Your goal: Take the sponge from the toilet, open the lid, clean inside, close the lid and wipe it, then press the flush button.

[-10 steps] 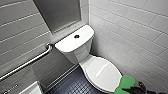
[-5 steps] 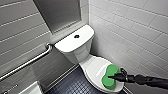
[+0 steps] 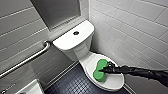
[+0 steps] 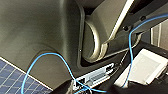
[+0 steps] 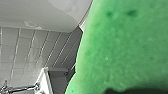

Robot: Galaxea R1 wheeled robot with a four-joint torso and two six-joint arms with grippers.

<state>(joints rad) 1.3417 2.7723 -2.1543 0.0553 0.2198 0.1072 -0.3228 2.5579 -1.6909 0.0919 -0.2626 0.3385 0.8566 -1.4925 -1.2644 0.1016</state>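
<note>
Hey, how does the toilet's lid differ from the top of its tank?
The glossy white oval toilet lid is rounded; the flat white tank top is rectangular. The lid has a bright green peanut-shaped sponge on it; the tank top holds a small round dark flush button in its middle. Both are smooth and white.

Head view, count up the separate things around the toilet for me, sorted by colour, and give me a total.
White: 2, the toilet and a fixture at the bottom left
Green: 1, the sponge held by my right gripper on the toilet's closed lid
Black: 1, the flush button
Silver: 1, the grab bar on the wall
Total: 5
</note>
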